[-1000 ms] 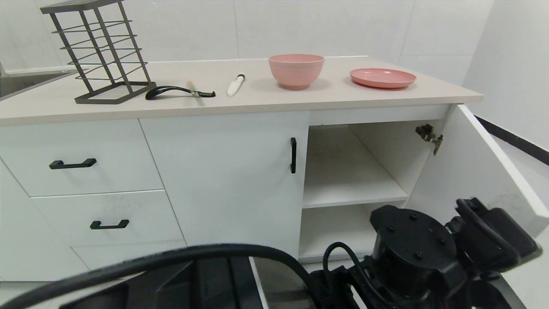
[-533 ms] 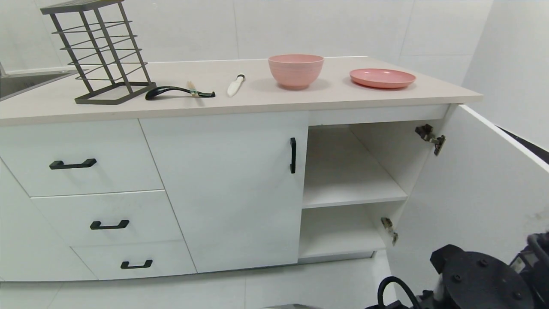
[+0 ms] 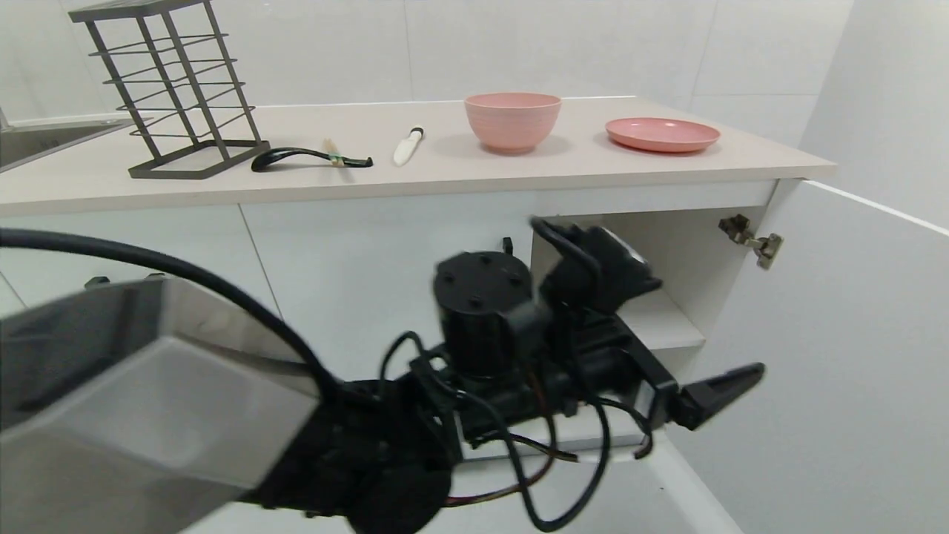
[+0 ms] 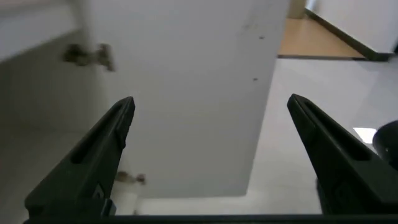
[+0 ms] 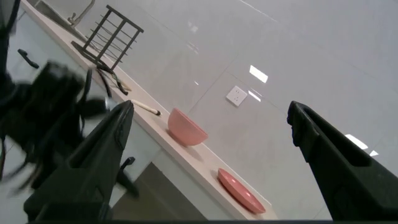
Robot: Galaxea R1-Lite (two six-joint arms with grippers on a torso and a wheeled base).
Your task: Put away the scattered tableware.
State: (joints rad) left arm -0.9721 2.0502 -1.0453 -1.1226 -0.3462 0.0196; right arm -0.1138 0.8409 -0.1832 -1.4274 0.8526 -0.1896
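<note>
Head view: the left tool (image 3: 715, 387) hangs low before the open cupboard, one dark finger pointing at the swung-out door (image 3: 852, 334), just below the shelf (image 3: 671, 326). All the tableware lies on the surface (image 3: 460, 169) above and beyond it. The pink plate (image 3: 662, 134) is nearest overhead, and then, farther to the robot's left, come the pink bowl (image 3: 511, 121), a white knife (image 3: 408, 146) and a black ladle (image 3: 296, 157) beside the wire rack (image 3: 170, 89).

Left wrist view: the tool's fingers stand wide apart with nothing between them. They face the inner side of the door and its hinge (image 4: 90, 56).

Right wrist view: the right tool (image 5: 211, 107) is also spread wide and holds nothing. The rack, knife, bowl and plate sit well ahead of it.
</note>
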